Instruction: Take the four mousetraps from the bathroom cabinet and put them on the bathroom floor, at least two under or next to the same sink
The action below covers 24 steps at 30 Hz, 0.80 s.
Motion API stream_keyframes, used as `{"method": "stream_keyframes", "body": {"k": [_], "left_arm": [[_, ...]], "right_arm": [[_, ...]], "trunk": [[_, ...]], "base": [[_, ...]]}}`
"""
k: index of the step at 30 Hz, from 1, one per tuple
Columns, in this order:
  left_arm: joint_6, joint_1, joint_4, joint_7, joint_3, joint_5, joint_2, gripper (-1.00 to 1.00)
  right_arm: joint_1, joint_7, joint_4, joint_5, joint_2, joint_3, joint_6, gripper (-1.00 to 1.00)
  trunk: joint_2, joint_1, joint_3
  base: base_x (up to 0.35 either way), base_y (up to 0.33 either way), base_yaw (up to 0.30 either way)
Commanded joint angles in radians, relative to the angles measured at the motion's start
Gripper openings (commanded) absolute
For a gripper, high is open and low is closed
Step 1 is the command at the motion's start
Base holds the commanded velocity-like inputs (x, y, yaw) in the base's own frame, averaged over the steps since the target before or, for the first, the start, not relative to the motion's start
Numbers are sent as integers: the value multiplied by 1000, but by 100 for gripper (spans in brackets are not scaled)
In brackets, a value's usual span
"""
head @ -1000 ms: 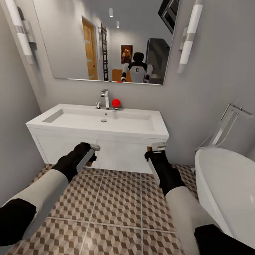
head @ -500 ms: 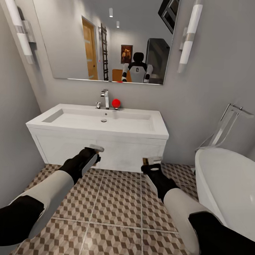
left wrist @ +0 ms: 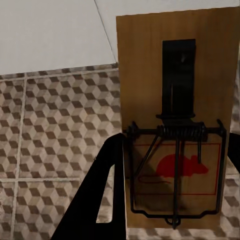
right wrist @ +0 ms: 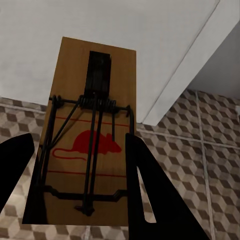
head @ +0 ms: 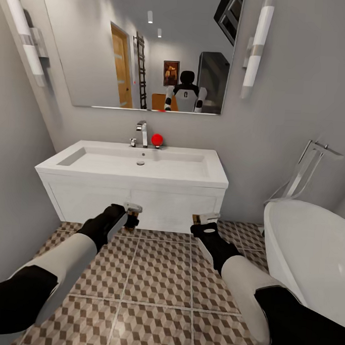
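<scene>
a mousetrap [left wrist: 172, 125] sits clamped between the fingers of the left gripper [head: 131, 214], held low before the left half of the sink [head: 137, 165] vanity; a second mousetrap [right wrist: 90, 135] is gripped in the right gripper [head: 206, 221] near the vanity's right end; both hang above the bathroom floor [head: 157, 278]; a white bathtub [head: 310, 250] stands to the right.

A large mirror [head: 148, 50] hangs on the grey wall between two tube lamps [head: 257, 45]. A red ball [head: 157, 139] sits beside a chrome tap [head: 142, 133]. A white bathtub [head: 310, 255] stands at the right.
</scene>
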Motion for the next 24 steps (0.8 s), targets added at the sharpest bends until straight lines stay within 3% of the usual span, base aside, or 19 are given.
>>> {"method": "stream_keyframes", "body": {"k": [1,10,17,19,24], "left_arm": [[3,2,18,9,-7,10,1,-100],[-1,11,55,4,-7,10,-19,-100],[-8,30,71,4,-8,10,-32,-100],[-51,49,86,4,-8,10,-31,-100],[-266,74,211,6,-9,10,-33,-100]], "right_arm": [[0,-3,-2,9,0,5,10,-100],[0,-6,-8,11,0,2,9,-100],[0,-8,-15,11,0,3,9,-100],[0,-6,-16,11,0,3,9,-100],[0,-5,-12,10,0,3,8,-100]], "trunk": [[-1,0,-1],[-1,0,-1],[-50,27,-25],[-64,34,-35],[-99,54,-58]], "base": [[0,0,0],[0,0,0],[0,0,0],[0,0,0],[0,0,0]]}}
